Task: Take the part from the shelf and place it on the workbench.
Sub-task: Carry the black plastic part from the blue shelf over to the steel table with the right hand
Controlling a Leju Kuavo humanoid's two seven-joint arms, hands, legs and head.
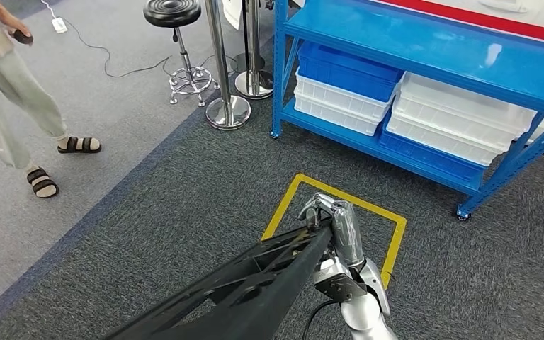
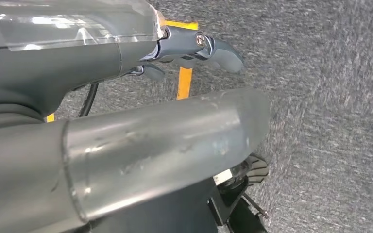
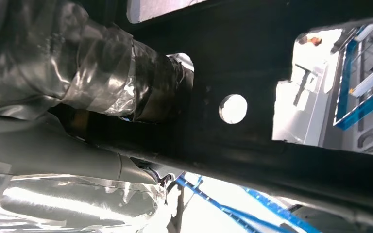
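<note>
The long black metal frame part with cut-out openings runs from the 7 o'clock corner of the head view up toward the middle, well apart from the blue steel shelf at 1 o'clock. The silver right hand is wrapped over the part's far end, fingers curled around the top edge, so it grips the part. In the right wrist view the same black part crosses the picture, a round hole punched through it, with the taped grey fingers pressed against it.

The left hand shows in the left wrist view above grey carpet, its dark fingers bent inward beside a strip of yellow floor tape; it holds nothing.

On the floor just beyond the right hand lies a yellow tape square. The shelf's lower level carries white plastic bins and blue plastic bins. At 11 o'clock stand a black round stool and chrome stanchion posts. At 9 o'clock a person in sandals stands on lighter grey floor.
</note>
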